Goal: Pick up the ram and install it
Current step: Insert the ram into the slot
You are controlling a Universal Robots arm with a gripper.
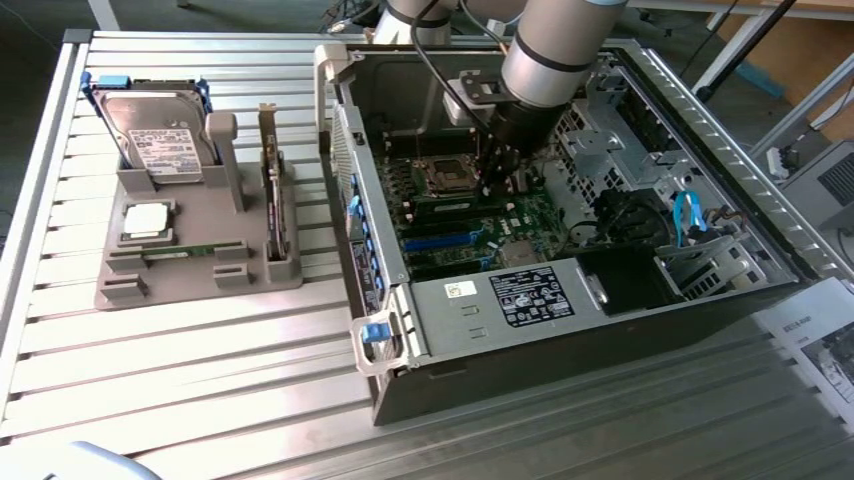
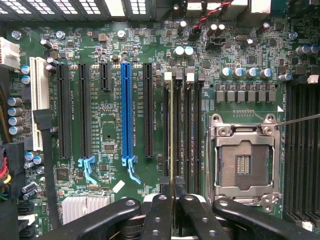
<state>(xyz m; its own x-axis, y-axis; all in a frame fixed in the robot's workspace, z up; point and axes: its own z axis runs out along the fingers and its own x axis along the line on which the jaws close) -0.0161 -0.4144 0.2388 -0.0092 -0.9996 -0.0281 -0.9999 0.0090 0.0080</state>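
Note:
My gripper [image 2: 172, 194] is shut on the ram [image 2: 172, 130], a thin green stick seen edge-on. It runs lengthwise along the black memory slots [image 2: 187, 125] beside the empty processor socket [image 2: 243, 165]. Whether it touches a slot I cannot tell. In the exterior view the arm reaches down into the open computer case [image 1: 574, 300], with the gripper [image 1: 505, 182] low over the motherboard [image 1: 467, 225]. Another ram stick [image 1: 180, 252] lies in the grey holder [image 1: 120, 290] on the exterior view's left.
The holder also carries a hard drive [image 1: 154, 135], a square silver processor chip [image 1: 144, 220] and an upright expansion card [image 1: 276, 200]. A blue expansion slot [image 2: 127, 115] and black ones lie beside the memory slots. The power supply [image 1: 534, 295] and cables crowd the case.

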